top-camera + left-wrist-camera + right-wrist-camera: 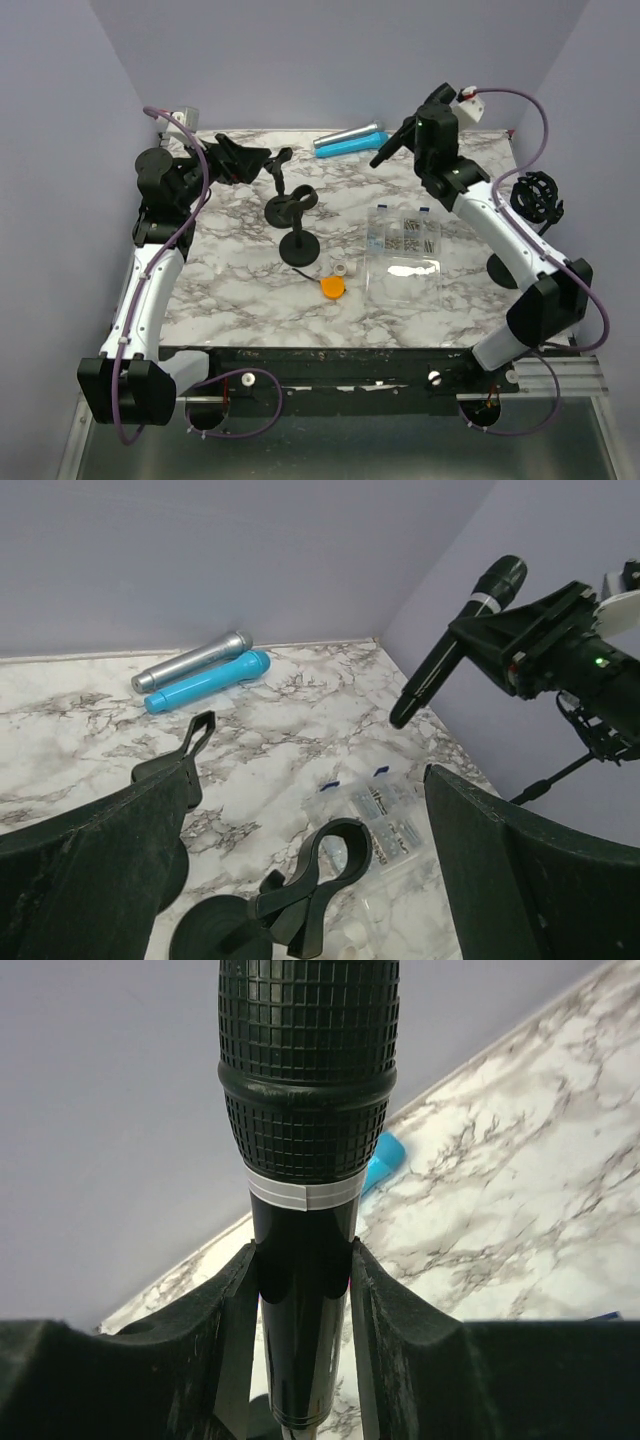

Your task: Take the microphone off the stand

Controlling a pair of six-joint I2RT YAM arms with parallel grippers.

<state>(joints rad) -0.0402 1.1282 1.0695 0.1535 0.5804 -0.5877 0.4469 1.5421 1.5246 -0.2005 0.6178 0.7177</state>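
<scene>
The black microphone [392, 148] hangs in the air over the table's back right, tilted, with my right gripper [425, 135] shut on its handle. From the right wrist, both fingers press the glossy handle [305, 1360] just below the mesh head [305, 1060]. The stand [299, 247] sits mid-table on its round base, and its clip [345, 855] is empty. My left gripper [255, 160] stands open at the back left, near the stand, with nothing between its fingers [500, 870]. The left wrist view also catches the microphone [455, 650] in the right gripper [520, 645].
A silver microphone [350, 134] and a blue one [350, 147] lie by the back wall. A clear plastic parts box [404, 250], an orange cap [332, 288] and small white pieces [347, 268] lie right of the stand. A black cage-like part [538, 197] sits at the right edge.
</scene>
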